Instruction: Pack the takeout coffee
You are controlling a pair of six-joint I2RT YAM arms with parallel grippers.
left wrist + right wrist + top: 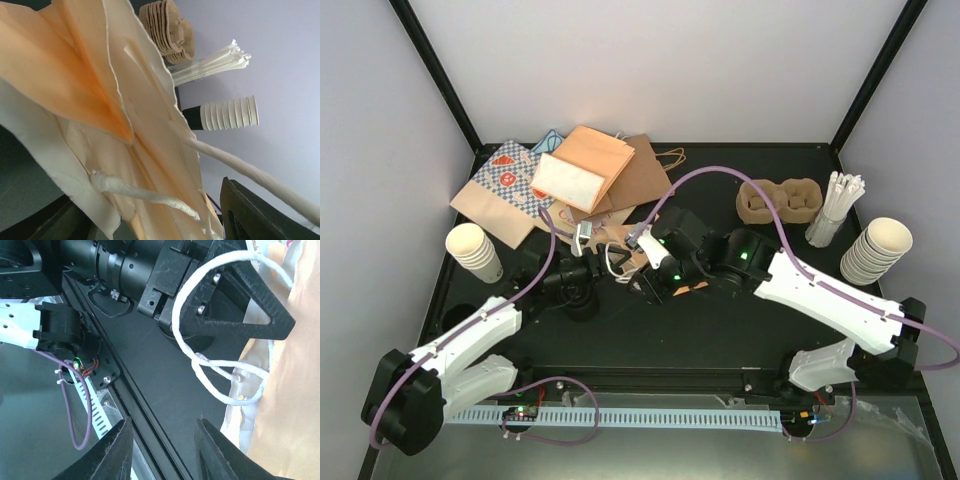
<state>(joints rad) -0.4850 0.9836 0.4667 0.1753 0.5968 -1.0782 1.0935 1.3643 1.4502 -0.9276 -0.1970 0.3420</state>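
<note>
Moulded-pulp cup carriers are sitting nested at the upper right of the top view, well apart from both arms.
We are finding no lidded cup in any view. The left gripper is standing with jaws apart at a brown paper bag, a white twisted handle hooked over one finger. The right gripper is hovering near it, fingers spread and empty. We are judging the pulp light, stiff yet crushable, so a gentle pinch on the outer rim or the bridge between the wells looks best; nested pieces may lift together.
</note>
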